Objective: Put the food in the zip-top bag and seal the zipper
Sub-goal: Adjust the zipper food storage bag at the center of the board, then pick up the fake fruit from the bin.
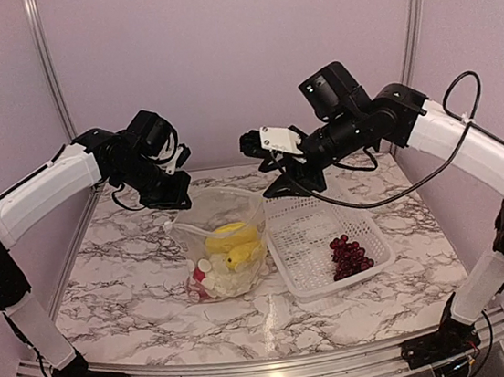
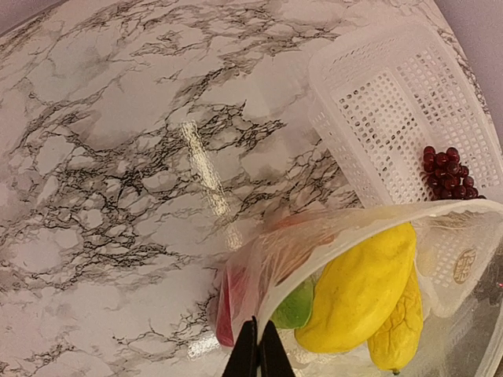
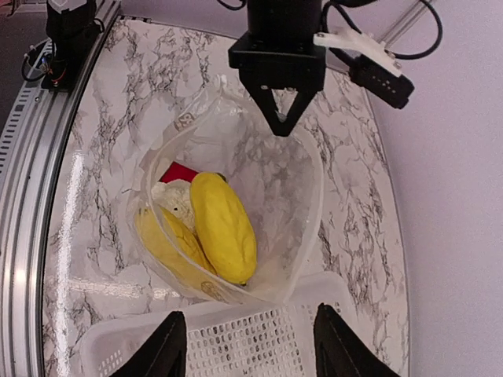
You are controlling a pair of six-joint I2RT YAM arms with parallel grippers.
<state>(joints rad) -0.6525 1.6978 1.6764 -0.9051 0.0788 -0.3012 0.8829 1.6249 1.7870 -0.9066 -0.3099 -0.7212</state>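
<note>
The clear zip-top bag [image 1: 227, 247] stands open on the table, left of the basket. It holds two yellow pieces [image 3: 222, 226], white cauliflower [image 3: 174, 200] and a red piece [image 3: 179, 171]. A green leaf [image 2: 297, 308] shows through the plastic. My left gripper [image 2: 258, 345] is shut on the bag's mouth rim and holds it up; it also shows in the top view [image 1: 175, 198]. The zipper strip [image 2: 377, 216] curves along the open mouth. My right gripper [image 3: 247, 326] is open and empty, above the basket's edge next to the bag. The purple grapes [image 1: 349, 256] lie in the basket.
The white perforated basket [image 1: 313, 232] sits right of the bag and touches it; only the grapes are in it. Purple walls and metal posts close off the back and sides. The table's front rail runs along the near edge.
</note>
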